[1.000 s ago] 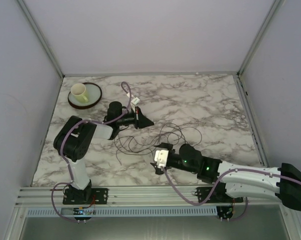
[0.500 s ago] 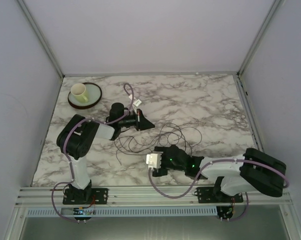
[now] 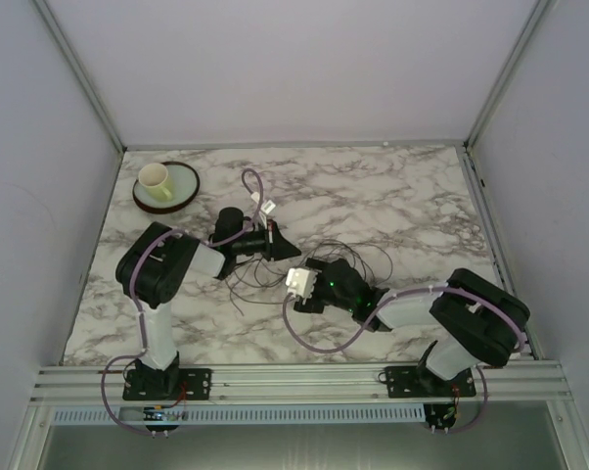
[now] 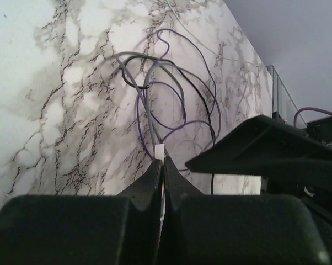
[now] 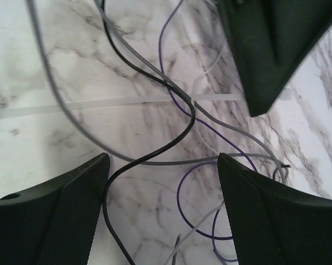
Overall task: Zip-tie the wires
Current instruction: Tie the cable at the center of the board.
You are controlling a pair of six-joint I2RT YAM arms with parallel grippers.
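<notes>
Grey-veined white marble-pattern table (image 3: 412, 211) sat enclosed by plain pale lavender walls (image 3: 275, 69) on three sides; silver aluminium rail (image 3: 275, 377) ran along its near edge.

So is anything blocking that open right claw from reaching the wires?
Nothing visible does. The right gripper is open directly over the wires, with just the zip tie and the table beneath them. The zip tie runs across the same patch, its end pinched in the shut left gripper, which sits off to one side, not in between.

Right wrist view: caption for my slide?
Open right claw above thin grey, black and purple wires crossing a pale plastic zip tie.
</notes>
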